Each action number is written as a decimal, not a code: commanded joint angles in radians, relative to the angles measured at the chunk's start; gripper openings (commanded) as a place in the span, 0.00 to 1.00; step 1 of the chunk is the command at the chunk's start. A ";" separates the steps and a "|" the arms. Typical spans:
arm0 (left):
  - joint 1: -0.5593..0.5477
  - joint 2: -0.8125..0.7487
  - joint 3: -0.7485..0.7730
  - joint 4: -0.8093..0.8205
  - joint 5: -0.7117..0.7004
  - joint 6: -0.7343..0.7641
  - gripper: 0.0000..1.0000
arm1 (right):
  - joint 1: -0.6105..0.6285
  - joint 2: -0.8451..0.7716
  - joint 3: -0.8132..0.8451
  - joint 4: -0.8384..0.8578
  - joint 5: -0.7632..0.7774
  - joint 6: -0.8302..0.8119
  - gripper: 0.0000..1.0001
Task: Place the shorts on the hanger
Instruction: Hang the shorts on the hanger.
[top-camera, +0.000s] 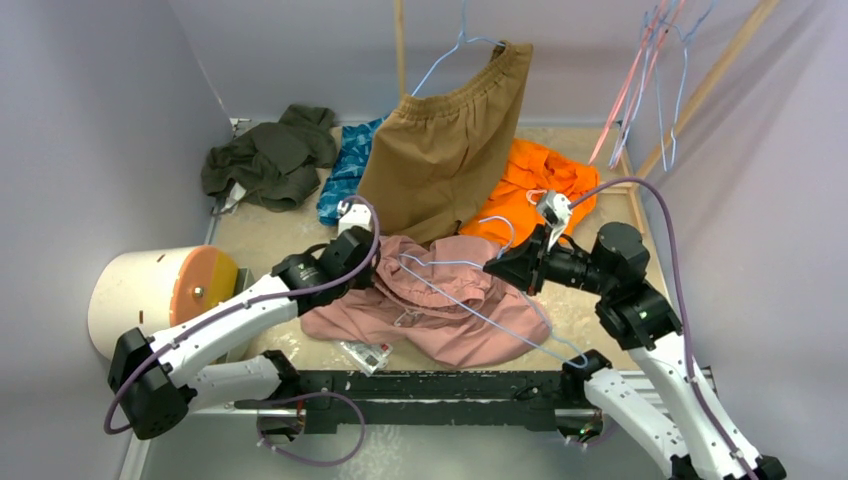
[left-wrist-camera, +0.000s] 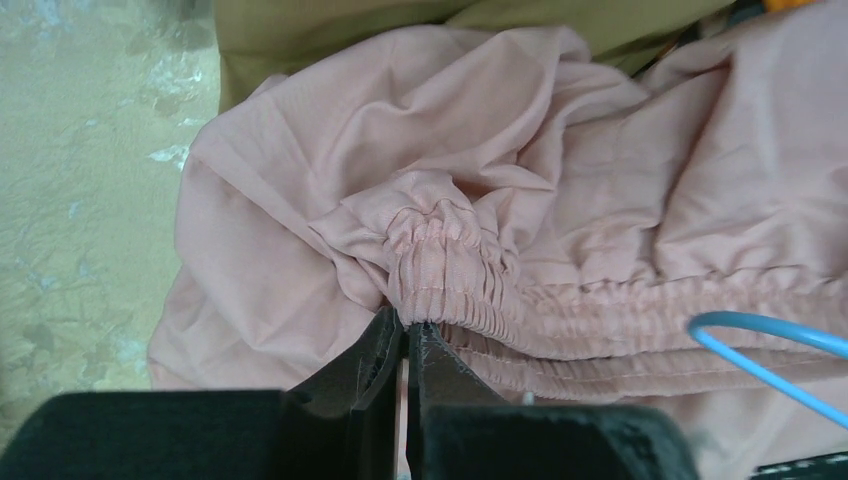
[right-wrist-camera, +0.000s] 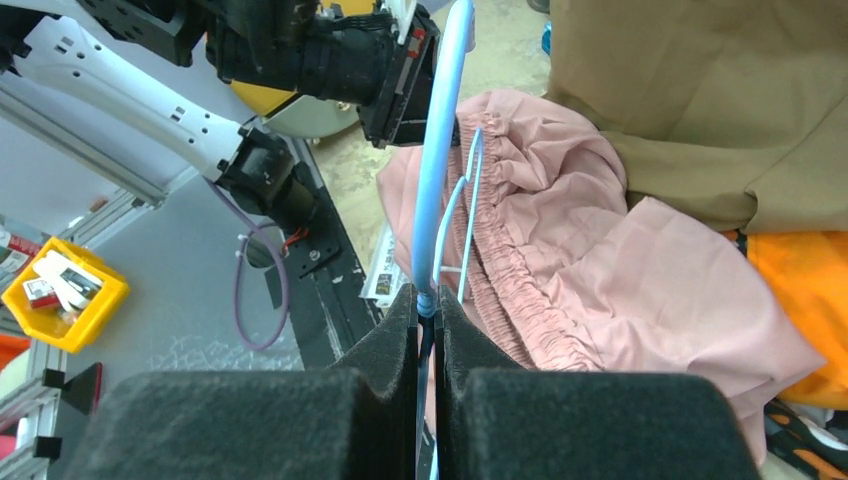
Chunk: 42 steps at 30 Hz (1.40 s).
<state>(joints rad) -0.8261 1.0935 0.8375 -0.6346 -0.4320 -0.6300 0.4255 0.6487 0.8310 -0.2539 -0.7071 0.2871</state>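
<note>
The dusty-pink shorts (top-camera: 440, 310) lie crumpled on the table's near middle, waistband bunched up. My left gripper (top-camera: 372, 262) is at their left edge. In the left wrist view it (left-wrist-camera: 408, 325) is shut, its tips pinching a gathered fold of the elastic waistband of the shorts (left-wrist-camera: 480, 160). The light-blue wire hanger (top-camera: 500, 322) is held in the air above the shorts. My right gripper (top-camera: 492, 268) comes in from the right. In the right wrist view it (right-wrist-camera: 428, 300) is shut on the hanger (right-wrist-camera: 432, 200), whose wire rises over the shorts (right-wrist-camera: 600, 280). An end of the hanger (left-wrist-camera: 745, 319) shows at the left wrist view's right edge.
Tan-brown shorts (top-camera: 445, 150) hang on another hanger just behind the pink ones. An orange garment (top-camera: 535, 185), a blue patterned cloth (top-camera: 345, 165) and a dark green garment (top-camera: 270, 155) lie at the back. A white drum (top-camera: 160, 285) stands left. Spare hangers (top-camera: 650, 70) hang at back right.
</note>
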 joint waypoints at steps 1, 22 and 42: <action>-0.002 -0.019 0.099 -0.009 0.023 -0.066 0.00 | 0.022 0.044 0.086 -0.036 -0.016 -0.081 0.00; -0.002 -0.005 0.130 -0.039 0.034 -0.092 0.00 | 0.431 0.187 0.076 0.151 0.417 -0.039 0.00; 0.078 0.012 0.019 -0.051 0.019 -0.094 0.00 | 0.567 0.176 0.034 0.213 0.547 -0.039 0.00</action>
<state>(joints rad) -0.7986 1.0908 0.8852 -0.7193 -0.4438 -0.7223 0.9928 0.8677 0.8780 -0.1429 -0.1299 0.2424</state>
